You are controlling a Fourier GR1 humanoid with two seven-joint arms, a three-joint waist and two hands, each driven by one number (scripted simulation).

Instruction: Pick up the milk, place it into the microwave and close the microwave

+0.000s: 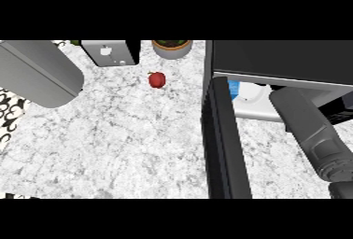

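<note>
The milk (246,93), a white carton with a blue patch, lies inside the microwave (276,58) at the upper right, partly hidden by the microwave's top and by my right forearm (307,128). That forearm reaches from the lower right into the microwave's opening, and its hand is hidden inside. The microwave's dark door (224,140) stands open, swung out toward me over the counter. A grey appliance (38,70) shows large at the upper left.
A red pepper (157,80) lies on the speckled counter (117,144) left of the door. A potted plant (172,47) and a silver and black appliance (110,52) stand at the back. A patterned strip (10,112) runs along the left edge.
</note>
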